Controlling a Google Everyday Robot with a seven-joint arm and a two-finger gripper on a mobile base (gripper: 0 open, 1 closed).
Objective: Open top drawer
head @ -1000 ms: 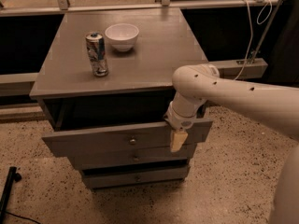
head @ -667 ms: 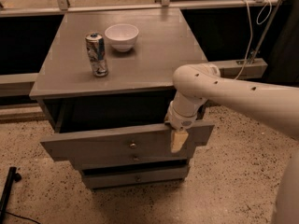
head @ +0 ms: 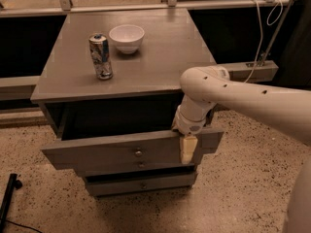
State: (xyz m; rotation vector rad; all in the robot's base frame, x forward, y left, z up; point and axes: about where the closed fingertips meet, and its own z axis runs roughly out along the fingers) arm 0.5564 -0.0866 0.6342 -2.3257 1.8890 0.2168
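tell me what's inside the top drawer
Only dark shadow shows inside the top drawer; no contents visible. Its front panel and the gripper on that panel's top edge hide the bottom.

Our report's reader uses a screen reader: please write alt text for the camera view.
The gripper of a white robot arm rests on the top edge of the grey top drawer, right of its knob; the drawer stands partly open. On the cabinet top sit a drinks can and a white bowl.

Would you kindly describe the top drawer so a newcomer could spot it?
Find the grey cabinet carrying a can and bowl. The top drawer is the highest of three knobbed fronts. It juts out furthest, with the gripper at its upper edge, right of its knob.
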